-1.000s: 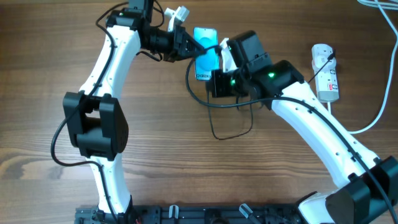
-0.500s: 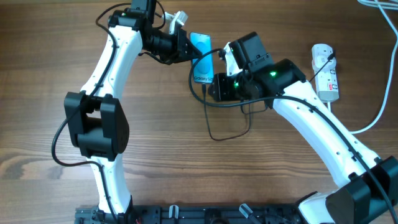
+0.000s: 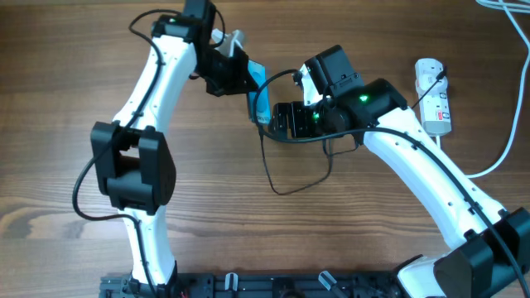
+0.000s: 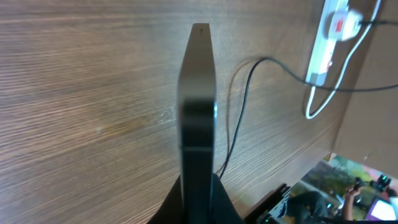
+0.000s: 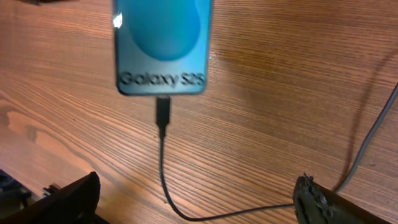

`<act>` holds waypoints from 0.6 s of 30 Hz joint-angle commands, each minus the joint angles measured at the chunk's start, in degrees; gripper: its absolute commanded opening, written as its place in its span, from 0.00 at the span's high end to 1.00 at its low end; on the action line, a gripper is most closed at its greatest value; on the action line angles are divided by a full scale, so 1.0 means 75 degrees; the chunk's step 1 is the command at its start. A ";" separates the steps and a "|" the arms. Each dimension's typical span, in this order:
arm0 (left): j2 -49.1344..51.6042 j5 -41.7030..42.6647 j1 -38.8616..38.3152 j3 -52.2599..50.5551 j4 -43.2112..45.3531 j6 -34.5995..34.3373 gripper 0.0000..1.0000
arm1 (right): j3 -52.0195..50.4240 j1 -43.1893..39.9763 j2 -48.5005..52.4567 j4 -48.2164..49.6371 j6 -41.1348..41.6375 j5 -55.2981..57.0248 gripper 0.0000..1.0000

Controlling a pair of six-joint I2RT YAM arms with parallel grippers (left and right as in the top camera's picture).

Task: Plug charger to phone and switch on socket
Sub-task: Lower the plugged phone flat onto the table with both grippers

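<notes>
The left gripper is clamped on the phone at upper centre, holding it on edge so its port faces out. The charger tip meets that port and appears seated. The right gripper fingers are spread wide and empty. The socket lies at upper right, apart from both.

Slack charger loop crosses the table; socket stands apart.

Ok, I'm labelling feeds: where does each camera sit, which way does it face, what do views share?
Overhead: above the table, looking down; left arm, right arm show.
Left wrist: on the left gripper, seeing the clamped phone edge-on; its fingers show.
Right wrist: on the open right gripper, facing the phone's screen and charger; both fingertips show.
Shared: phone and charger, all three.
</notes>
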 commanded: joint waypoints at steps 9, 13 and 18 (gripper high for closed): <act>0.0895 -0.0122 -0.0254 -0.0259 0.0256 0.0274 0.96 | 0.0099 -0.0032 0.0087 -0.0160 0.0090 -0.0149 0.00; 0.1142 -0.0122 -0.0271 -0.0265 0.0271 0.0277 0.96 | 0.0099 -0.0032 0.0087 -0.0137 0.0254 -0.0128 0.00; 0.1274 -0.0125 -0.0271 -0.0265 0.0353 0.0283 0.96 | 0.0093 -0.0032 0.0087 -0.0143 0.0251 -0.0122 0.00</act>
